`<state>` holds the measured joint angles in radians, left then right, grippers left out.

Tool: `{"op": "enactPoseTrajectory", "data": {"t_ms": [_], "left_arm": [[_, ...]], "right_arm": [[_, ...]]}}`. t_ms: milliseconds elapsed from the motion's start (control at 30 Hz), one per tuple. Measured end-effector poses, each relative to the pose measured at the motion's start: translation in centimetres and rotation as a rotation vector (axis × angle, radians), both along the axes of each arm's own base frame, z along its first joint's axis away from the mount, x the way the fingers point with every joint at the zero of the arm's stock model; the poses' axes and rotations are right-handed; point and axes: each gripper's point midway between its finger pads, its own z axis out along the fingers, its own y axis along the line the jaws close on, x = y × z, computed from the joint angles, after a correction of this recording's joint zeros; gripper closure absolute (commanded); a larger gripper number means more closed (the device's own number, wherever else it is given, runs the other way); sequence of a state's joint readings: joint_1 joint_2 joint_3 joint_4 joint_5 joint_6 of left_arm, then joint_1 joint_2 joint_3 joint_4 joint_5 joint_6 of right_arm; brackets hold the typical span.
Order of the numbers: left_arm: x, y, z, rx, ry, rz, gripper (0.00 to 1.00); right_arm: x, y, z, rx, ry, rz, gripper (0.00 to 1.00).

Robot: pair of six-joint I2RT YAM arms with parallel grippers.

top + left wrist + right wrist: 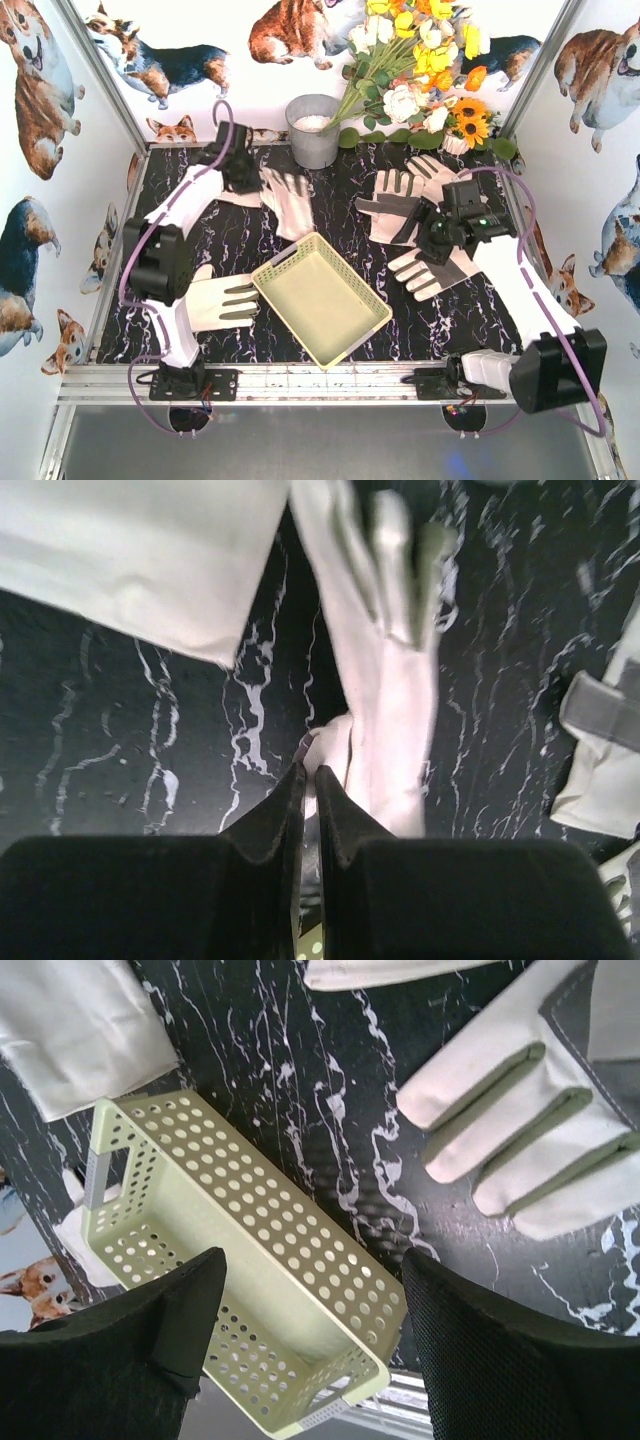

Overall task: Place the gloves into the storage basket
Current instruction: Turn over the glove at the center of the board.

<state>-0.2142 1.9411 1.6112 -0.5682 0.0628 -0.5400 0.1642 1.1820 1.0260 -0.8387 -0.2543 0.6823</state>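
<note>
Several cream-white gloves lie on the black marbled tabletop. One glove (286, 201) (385, 680) lies at the back left, and my left gripper (248, 176) (310, 772) is shut on its thumb. Another glove (225, 300) lies beside the left arm. Three gloves lie on the right: one (393, 207), a second (438, 172) and a third (432, 272) (520, 1140). The pale yellow-green storage basket (352, 334) (300, 1250) sits empty in the middle. My right gripper (432, 240) (312, 1270) hangs open to the right of the basket, holding nothing.
A grey metal bucket (314, 130) and a bunch of flowers (420, 70) stand at the back edge. Corgi-print walls close in the left, right and back. The arm bases and a metal rail (320, 382) run along the near edge.
</note>
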Motion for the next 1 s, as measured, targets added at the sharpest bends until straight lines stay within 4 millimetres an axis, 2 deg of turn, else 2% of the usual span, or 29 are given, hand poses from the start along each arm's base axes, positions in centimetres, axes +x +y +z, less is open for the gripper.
{"op": "enactPoseTrajectory", "data": {"t_ms": [100,167,367,500,633,700,800,867,1000], "left_arm": [[0.6,0.9,3.9,0.043,-0.084,0.009,1.0],[0.7,1.4,5.5,0.07,-0.115,0.011,1.0],[0.7,3.1,8.4,0.174,-0.144,-0.001,1.0],[0.8,3.5,9.4,0.221,-0.165,-0.015,1.0],[1.0,1.7,8.1,0.235,-0.146,-0.065,1.0],[1.4,-0.4,6.5,0.221,-0.131,-0.104,1.0],[1.5,-4.2,3.1,0.18,-0.086,-0.168,1.0],[1.3,-6.8,0.6,0.155,-0.048,-0.211,1.0],[0.7,-10.7,-2.7,0.104,0.0,-0.27,1.0]], "right_arm": [[1.4,0.3,0.2,0.001,-0.013,0.003,0.27],[2.6,0.5,0.7,0.003,-0.03,0.003,0.27],[6.3,1.7,1.7,0.024,-0.076,0.024,0.25],[6.6,2.5,1.1,0.038,-0.046,0.045,0.24],[6.4,3.1,1.0,0.054,-0.036,0.057,0.24],[6.2,3.3,0.9,0.061,-0.03,0.061,0.24],[5.9,3.4,0.7,0.066,-0.012,0.058,0.23],[5.8,3.4,0.6,0.069,-0.006,0.053,0.23],[5.5,3.3,0.6,0.075,0.003,0.037,0.23]]}}
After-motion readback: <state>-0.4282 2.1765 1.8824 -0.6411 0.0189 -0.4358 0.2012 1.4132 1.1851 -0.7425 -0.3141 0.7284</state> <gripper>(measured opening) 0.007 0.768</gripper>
